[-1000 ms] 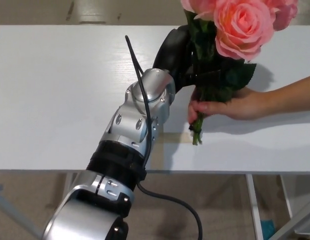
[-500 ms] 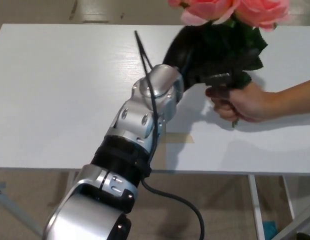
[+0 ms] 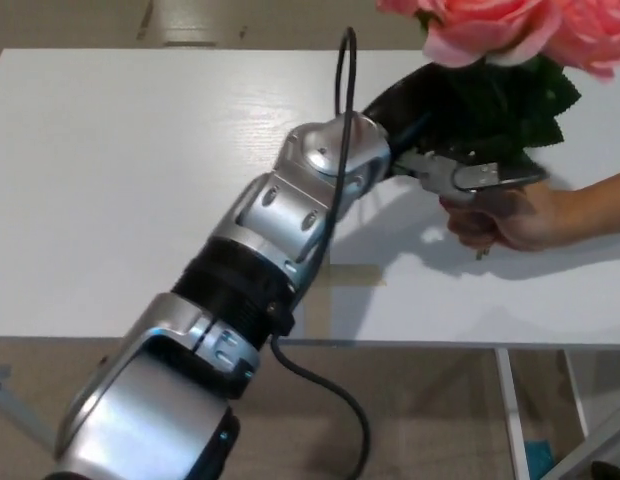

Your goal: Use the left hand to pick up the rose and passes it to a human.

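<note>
Pink roses (image 3: 490, 25) with dark green leaves (image 3: 515, 110) are held upright over the white table (image 3: 120, 180), at the top right of the head view. My left hand (image 3: 430, 120) is open around the rose stems, just below the leaves. From the right, a person's hand (image 3: 510, 215) grips the lower stems directly beneath my fingers (image 3: 470, 177). The blooms run partly out of the top edge. My right hand is not in the picture.
My silver left forearm (image 3: 290, 220) crosses the table's front edge (image 3: 440, 343) diagonally, with a black cable (image 3: 345, 70) looping above the wrist. A strip of tape (image 3: 355, 275) lies on the table near the front. The table's legs (image 3: 510, 410) and floor show below.
My left hand has moved to the right and slightly away from me. The person's hand has moved right with the stems and still grips them.
</note>
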You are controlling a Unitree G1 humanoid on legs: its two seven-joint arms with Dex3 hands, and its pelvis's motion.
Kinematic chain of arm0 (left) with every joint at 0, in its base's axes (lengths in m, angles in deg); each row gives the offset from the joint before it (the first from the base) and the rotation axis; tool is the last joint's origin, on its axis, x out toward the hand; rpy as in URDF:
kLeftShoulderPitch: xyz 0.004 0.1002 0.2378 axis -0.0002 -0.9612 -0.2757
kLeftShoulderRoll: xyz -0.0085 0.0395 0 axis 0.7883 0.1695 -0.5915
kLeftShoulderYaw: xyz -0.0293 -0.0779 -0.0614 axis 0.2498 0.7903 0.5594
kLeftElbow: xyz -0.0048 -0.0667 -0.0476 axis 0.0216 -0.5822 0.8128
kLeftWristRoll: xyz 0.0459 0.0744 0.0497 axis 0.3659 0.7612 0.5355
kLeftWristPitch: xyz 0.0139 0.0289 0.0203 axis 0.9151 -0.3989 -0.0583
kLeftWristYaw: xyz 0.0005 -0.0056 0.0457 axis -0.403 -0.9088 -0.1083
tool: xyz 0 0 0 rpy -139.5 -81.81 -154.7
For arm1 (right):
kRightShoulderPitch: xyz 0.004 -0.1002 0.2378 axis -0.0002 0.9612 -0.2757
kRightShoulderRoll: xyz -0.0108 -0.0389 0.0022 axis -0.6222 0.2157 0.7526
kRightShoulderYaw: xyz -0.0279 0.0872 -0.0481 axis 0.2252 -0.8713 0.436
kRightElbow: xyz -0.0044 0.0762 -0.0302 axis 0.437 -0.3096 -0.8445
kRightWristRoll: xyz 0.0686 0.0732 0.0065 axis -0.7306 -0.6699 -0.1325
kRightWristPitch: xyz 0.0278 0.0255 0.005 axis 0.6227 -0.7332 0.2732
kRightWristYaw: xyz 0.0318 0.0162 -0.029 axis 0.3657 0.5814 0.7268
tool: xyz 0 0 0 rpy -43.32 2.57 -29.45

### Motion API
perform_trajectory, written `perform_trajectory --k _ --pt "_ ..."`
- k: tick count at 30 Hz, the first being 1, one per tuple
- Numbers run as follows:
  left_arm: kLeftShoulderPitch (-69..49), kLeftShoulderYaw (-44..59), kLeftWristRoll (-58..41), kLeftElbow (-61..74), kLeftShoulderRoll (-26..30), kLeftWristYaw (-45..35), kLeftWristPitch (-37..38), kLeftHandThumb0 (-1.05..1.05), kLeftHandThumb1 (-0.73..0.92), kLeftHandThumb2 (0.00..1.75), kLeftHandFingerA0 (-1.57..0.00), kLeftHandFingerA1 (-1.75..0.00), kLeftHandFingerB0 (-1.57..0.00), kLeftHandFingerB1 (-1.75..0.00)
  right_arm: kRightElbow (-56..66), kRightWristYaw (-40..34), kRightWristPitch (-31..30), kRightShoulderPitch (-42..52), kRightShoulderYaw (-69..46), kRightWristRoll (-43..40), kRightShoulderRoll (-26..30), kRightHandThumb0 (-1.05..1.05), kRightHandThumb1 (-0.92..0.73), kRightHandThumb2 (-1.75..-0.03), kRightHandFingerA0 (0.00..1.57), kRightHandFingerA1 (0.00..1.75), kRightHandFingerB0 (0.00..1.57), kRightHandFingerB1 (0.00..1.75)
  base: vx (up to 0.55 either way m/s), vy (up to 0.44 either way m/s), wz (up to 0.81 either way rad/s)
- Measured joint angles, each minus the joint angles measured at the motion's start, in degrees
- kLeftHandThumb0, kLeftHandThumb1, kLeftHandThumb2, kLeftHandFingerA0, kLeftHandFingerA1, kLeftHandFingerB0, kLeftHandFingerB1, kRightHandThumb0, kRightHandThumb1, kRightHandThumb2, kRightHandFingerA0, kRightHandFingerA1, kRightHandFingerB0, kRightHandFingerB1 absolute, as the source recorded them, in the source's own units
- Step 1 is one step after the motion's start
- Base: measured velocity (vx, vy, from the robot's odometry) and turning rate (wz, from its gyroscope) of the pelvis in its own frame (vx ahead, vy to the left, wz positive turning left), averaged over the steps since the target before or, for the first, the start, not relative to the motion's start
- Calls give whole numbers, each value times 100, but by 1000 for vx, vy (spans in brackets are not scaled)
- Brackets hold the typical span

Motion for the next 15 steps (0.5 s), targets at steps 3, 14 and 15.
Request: perform_trajectory --k 3,14,15 --pt "0 15 78 66 52 -62 -45 -87 47 58 0 0 0 0 0 1 0 0 -2 -2 0 -60 -65 -98 53 56 42 51 0 0 0" --pt "72 293 267 159 687 -432 -116 -88 47 58 0 0 0 0 1 10 -1 -4 5 -2 6 -59 -79 -65 62 42 50 35 0 0 0" --pt "75 301 279 167 712 -443 -120 -88 47 59 0 0 0 0 1 11 -1 -4 5 -3 8 -59 -79 -65 62 41 50 35 0 0 0"
